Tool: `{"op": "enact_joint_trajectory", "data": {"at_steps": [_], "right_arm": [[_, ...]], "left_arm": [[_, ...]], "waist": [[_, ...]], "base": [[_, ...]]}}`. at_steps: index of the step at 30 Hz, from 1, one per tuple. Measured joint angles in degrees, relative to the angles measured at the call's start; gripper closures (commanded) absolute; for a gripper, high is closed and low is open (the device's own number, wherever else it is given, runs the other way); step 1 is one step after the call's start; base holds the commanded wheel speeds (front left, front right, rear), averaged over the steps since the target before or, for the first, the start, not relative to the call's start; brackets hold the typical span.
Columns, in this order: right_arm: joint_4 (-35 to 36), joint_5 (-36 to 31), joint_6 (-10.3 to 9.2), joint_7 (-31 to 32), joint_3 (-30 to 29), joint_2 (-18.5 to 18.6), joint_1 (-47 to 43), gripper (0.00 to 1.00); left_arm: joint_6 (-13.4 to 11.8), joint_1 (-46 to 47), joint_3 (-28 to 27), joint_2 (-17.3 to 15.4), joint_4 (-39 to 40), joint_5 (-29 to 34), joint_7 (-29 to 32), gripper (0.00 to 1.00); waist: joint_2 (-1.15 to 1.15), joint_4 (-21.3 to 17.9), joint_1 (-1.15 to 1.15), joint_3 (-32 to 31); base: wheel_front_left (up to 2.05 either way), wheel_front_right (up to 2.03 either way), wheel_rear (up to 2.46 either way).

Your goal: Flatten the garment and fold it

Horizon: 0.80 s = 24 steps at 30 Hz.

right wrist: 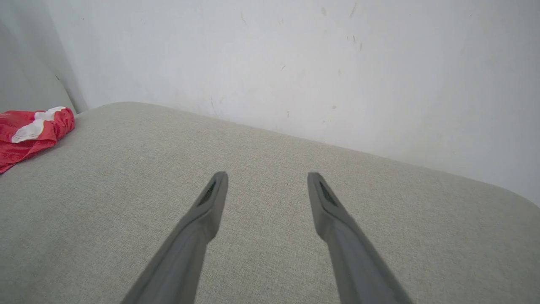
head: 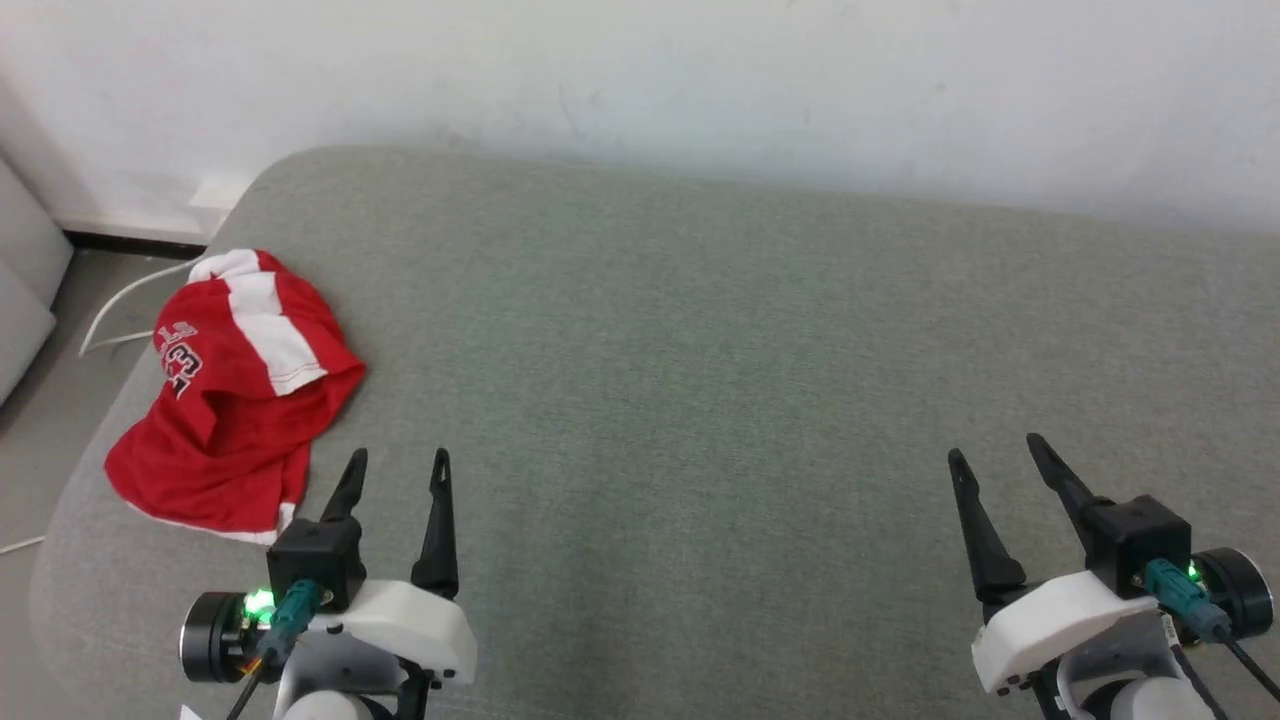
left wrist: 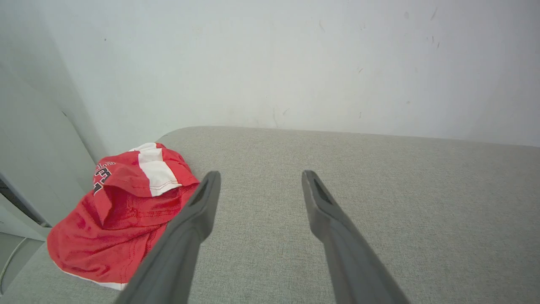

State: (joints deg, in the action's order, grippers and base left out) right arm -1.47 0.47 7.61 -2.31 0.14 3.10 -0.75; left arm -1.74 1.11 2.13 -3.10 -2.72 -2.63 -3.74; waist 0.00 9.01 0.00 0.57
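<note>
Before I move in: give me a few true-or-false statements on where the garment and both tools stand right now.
1. The garment lies near the left end of the grey cushion. True.
2. The left tool is shut on the garment. False: it is open and holds nothing.
3. The right tool is open above bare cushion. True.
4. The garment is spread flat. False: it is bunched in a crumpled heap.

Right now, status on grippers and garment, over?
Left gripper open, empty. Right gripper open, empty. Garment crumpled, untouched, left end of cushion. Nothing between left gripper and garment.
</note>
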Motion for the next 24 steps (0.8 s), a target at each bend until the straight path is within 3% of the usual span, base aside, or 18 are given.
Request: {"op": "enact_joint_trajectory", "data": {"at_steps": [24], "right_arm": [[-0.9,0.2,0.00,-1.7,0.4,0.0,1.1,0.00]], "left_arm": [[-1.6,0.7,0.7,0.0,-2.1,-1.9,-2.8,0.00]], "waist": [[0.00,7.3,0.00,0.6]], "base": [[0.00,0.00,0.00]]}}
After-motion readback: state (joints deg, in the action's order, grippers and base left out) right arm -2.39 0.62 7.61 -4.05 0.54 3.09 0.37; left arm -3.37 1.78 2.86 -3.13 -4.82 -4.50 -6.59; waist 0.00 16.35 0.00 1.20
